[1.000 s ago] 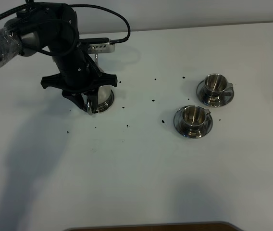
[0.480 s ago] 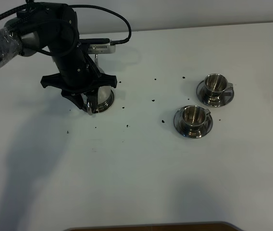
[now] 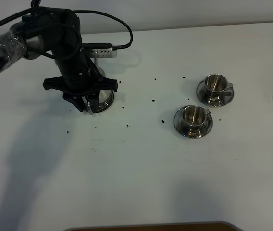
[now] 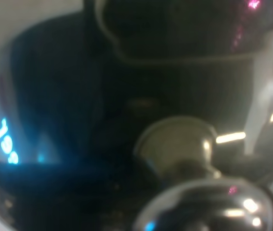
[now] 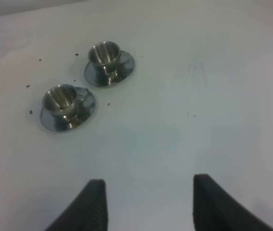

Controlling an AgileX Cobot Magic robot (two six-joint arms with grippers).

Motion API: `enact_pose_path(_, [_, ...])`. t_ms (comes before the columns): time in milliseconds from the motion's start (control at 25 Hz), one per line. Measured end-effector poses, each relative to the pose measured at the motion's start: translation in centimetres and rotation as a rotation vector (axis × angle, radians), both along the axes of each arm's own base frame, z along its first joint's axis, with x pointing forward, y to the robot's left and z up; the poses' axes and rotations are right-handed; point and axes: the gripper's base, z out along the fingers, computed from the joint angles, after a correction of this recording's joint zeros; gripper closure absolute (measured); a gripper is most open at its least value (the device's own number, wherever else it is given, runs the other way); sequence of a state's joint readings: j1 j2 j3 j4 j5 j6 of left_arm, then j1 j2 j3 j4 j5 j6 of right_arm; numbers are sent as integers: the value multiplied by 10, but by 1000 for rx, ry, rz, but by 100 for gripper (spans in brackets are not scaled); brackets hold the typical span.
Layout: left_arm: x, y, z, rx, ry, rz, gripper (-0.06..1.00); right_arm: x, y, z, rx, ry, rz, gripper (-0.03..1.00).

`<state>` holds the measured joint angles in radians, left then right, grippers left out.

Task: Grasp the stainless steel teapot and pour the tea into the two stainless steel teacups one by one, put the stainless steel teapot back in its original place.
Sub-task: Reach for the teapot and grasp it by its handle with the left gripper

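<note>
L gripper (image 3: pixel 87 96) directly above teapot (image 3: pixel 104 98), which stands upright beneath it; L arm much nearer than R. Clamped or loose: can't tell, wrist view blurred. Near cup (image 3: pixel 192 115), far cup (image 3: pixel 215 83) well off to its right. R gripper (image 5: pixel 148 180) jaws apart, empty.

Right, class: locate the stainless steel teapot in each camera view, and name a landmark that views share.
Exterior high: teapot, upper left, partly hidden.
Left wrist: fills the picture, lid knob near centre.
Right wrist: not in it.
Shared landmark: front teacup, in exterior high and right wrist.
</note>
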<state>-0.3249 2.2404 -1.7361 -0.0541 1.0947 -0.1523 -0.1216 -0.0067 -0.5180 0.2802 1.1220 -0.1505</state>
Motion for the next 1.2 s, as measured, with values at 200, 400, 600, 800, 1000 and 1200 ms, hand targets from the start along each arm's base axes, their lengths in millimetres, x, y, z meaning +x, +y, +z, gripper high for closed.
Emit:
enact_pose_path(200, [0, 0, 0, 0, -1, -3, 54, 0, 0, 0, 0, 0, 0, 55])
enact_pose_path(400, [0, 0, 0, -1, -1, -4, 61, 0, 0, 0, 0, 0, 0, 55])
enact_pose_path(600, [1, 0, 0, 0, -6, -8, 70, 0, 0, 0, 0, 0, 0, 55])
enact_pose_path(800, [1, 0, 0, -1, -11, -8, 70, 0, 0, 0, 0, 0, 0, 55])
enact_pose_path(1000, [2, 0, 0, -5, -22, -15, 70, 0, 0, 0, 0, 0, 0, 55])
enact_pose_path(1200, [2, 0, 0, -7, -27, -30, 70, 0, 0, 0, 0, 0, 0, 55])
